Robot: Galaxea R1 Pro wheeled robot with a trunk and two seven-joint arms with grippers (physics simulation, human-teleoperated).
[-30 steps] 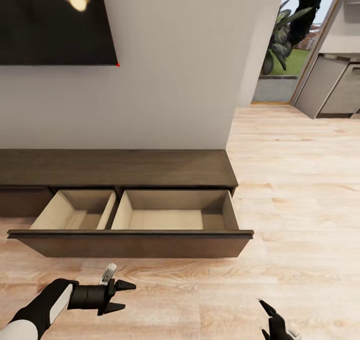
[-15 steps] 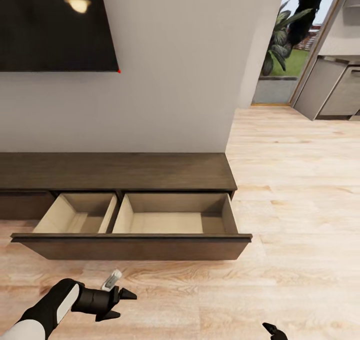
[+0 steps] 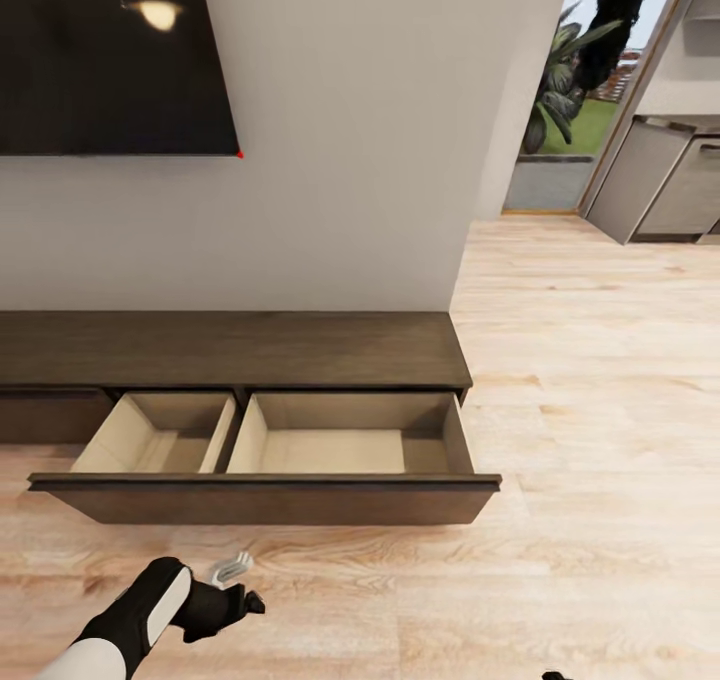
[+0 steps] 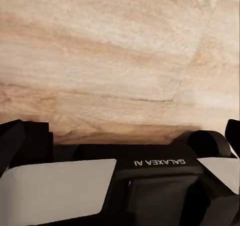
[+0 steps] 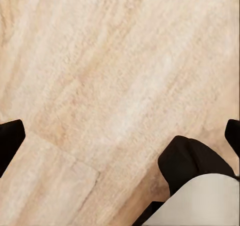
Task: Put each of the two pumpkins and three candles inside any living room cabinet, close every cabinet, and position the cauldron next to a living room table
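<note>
Across the middle of the head view runs the cabinet (image 3: 235,348), a long, low dark-brown unit against a pale wall. Its wide drawer (image 3: 270,498) stands pulled out toward the camera, showing two pale beige compartments, a narrower one at left and a wider one at right; nothing lies in either that I can see. Above it, in the upper left of the frame, hangs a black TV screen (image 3: 105,55) with a lamp's reflection on it. Light wood plank floor (image 3: 590,380) fills the right and lower parts of the frame, and in the upper right a glass door (image 3: 575,80) gives onto green plants beside grey kitchen cupboards (image 3: 665,175). At the lower left, the left gripper (image 3: 243,605) hovers over the floor in front of the drawer, apart from it; its fingers are foreshortened, so how wide they stand cannot be told here. A dark speck at the bottom right edge is probably the right arm's tip.

From the left wrist view, plank floor lies above the robot's black-and-white body, marked GALAXEA AI; dark finger tips sit at both side edges, so the jaws stand wide.

From the right wrist view, plank floor again, with dark finger tips (image 5: 10,138) at both side edges, spread wide, holding nothing.
</note>
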